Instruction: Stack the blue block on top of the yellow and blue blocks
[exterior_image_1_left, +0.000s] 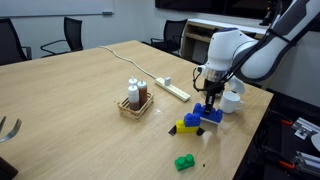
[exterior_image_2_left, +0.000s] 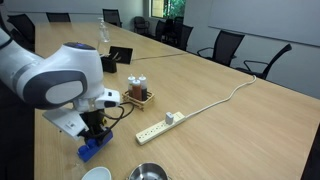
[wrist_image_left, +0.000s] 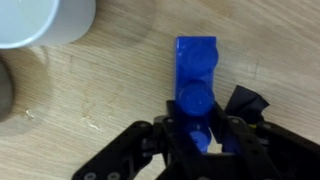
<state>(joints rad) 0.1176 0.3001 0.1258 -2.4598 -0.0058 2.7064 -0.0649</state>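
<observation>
The bright blue block (wrist_image_left: 197, 68) lies lengthwise between my gripper's (wrist_image_left: 197, 132) fingers, which are closed across its middle. In both exterior views the gripper (exterior_image_1_left: 210, 101) (exterior_image_2_left: 95, 131) points straight down with the blue block (exterior_image_1_left: 212, 116) (exterior_image_2_left: 92, 149) at its tips, at or just above the tabletop. The yellow and blue blocks (exterior_image_1_left: 187, 124) sit on the table right beside it, toward the table's middle. A dark navy piece (wrist_image_left: 246, 100) shows beside one finger in the wrist view.
A green brick (exterior_image_1_left: 184, 162) lies near the table edge. A small basket with bottles (exterior_image_1_left: 136, 101) (exterior_image_2_left: 138, 95) and a white power strip (exterior_image_1_left: 172, 90) (exterior_image_2_left: 160, 128) lie further in. A white cup (exterior_image_1_left: 232, 100) (wrist_image_left: 45, 20) and a metal bowl (exterior_image_2_left: 150, 172) stand close to the gripper.
</observation>
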